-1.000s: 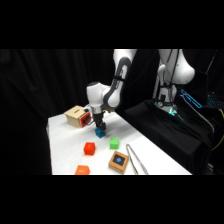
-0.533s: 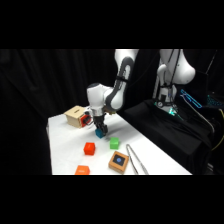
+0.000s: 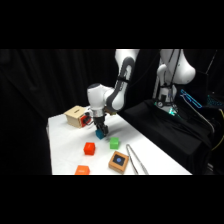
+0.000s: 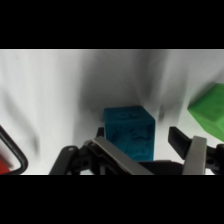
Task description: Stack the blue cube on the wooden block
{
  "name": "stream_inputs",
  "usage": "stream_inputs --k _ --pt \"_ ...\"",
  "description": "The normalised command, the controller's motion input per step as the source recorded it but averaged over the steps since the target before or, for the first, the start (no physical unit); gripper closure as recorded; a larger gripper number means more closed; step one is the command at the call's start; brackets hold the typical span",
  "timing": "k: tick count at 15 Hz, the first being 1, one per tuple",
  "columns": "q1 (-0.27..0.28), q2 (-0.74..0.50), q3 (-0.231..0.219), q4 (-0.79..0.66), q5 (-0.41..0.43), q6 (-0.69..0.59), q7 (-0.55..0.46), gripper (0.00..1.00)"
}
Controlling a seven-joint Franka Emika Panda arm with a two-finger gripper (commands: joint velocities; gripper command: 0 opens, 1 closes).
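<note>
Black curtain backdrop [image 3: 45,85]; white table [image 3: 65,150]; dark draped bench [image 3: 175,135] right

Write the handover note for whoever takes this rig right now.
Gripper: down over the blue cube, one finger on either side of it; they are open and do not grip it.
Blue cube: on the white table, just left of the green cube.
Wooden block: at the near edge, beside the metal tongs, nothing on its dark square mark.
Done: the approach to the cube.
Left: secure the grasp, lift, carry to the wooden block, set down on top.
</note>
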Motion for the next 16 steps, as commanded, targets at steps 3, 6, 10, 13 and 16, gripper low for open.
stream_inputs --k 3,6,10,13,16 --pt "0.053 -0.12 -0.069 -0.13 -0.103 0.13 0.09 0.00" --pt "0.048 -0.11 -0.046 -0.13 -0.088 0.14 0.08 0.00" --pt "0.045 -0.08 -0.045 -0.11 -0.086 0.14 0.08 0.26" --pt "0.034 -0.09 -0.044 -0.10 -0.082 0.13 0.07 0.53" --pt "0.071 -0.13 -0.078 -0.12 -0.119 0.10 0.11 0.68"
